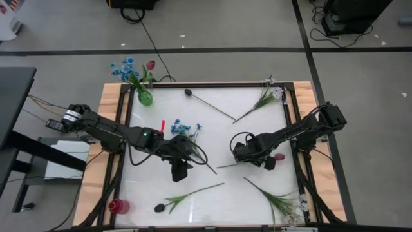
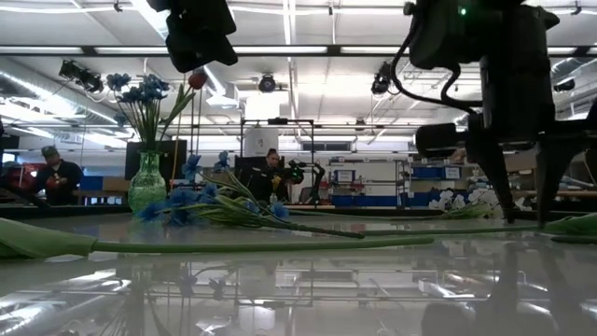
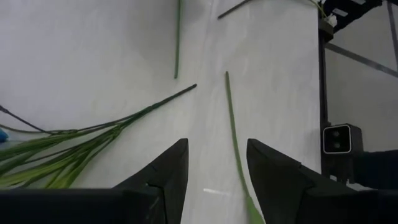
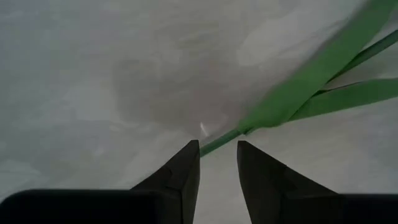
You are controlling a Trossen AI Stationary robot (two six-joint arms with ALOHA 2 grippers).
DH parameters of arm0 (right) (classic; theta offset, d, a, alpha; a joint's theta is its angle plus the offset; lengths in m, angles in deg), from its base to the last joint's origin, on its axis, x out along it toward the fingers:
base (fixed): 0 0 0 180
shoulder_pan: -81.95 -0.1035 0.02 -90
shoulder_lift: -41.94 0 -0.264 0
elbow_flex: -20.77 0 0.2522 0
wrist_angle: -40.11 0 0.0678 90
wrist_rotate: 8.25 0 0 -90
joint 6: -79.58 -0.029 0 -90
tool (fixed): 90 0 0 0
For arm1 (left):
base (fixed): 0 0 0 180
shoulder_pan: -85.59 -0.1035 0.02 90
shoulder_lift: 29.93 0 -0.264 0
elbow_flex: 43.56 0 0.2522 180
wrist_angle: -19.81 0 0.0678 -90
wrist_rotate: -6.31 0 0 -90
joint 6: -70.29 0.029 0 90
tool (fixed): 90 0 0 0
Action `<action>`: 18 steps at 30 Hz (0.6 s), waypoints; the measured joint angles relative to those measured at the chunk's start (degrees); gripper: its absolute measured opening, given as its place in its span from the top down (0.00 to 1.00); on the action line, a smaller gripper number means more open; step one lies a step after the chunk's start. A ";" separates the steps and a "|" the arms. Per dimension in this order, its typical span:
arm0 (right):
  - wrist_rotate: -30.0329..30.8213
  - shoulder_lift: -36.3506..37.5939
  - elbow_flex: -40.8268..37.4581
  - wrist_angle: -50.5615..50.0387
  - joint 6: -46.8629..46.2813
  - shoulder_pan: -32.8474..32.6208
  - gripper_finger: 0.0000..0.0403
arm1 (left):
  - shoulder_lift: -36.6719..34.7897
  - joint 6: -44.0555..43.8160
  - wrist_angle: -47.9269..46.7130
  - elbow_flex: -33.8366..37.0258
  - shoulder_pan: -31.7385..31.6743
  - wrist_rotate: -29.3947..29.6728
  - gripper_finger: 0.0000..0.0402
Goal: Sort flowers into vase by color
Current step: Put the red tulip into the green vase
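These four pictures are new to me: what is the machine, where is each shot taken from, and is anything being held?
Two dark robot arms work at a white table. One picture looks straight down, one looks level across the tabletop, and two come from cameras on the wrists. Loose flowers lie scattered; a green vase at a far corner already holds blue ones. The left end effector hovers open, holding nothing, near a blue bunch. The right end effector is low over a green stem, which lies between its open fingers, not yet gripped.
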 joint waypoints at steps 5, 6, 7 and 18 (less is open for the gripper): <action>-0.60 -2.51 0.06 -0.22 0.00 0.33 0.71 | 0.00 0.66 -0.39 0.00 -0.09 0.00 0.58; -0.65 -2.79 0.11 -0.13 0.00 0.33 0.71 | 0.00 0.68 -0.63 0.00 -0.09 0.00 0.58; -0.64 -3.13 0.18 -0.09 0.02 0.35 0.71 | 0.00 0.66 -1.07 0.00 -0.09 0.00 0.58; 5.90 -3.37 -0.26 -2.69 4.97 -1.15 0.83 | 0.00 0.68 -3.12 -0.01 -0.09 0.02 0.58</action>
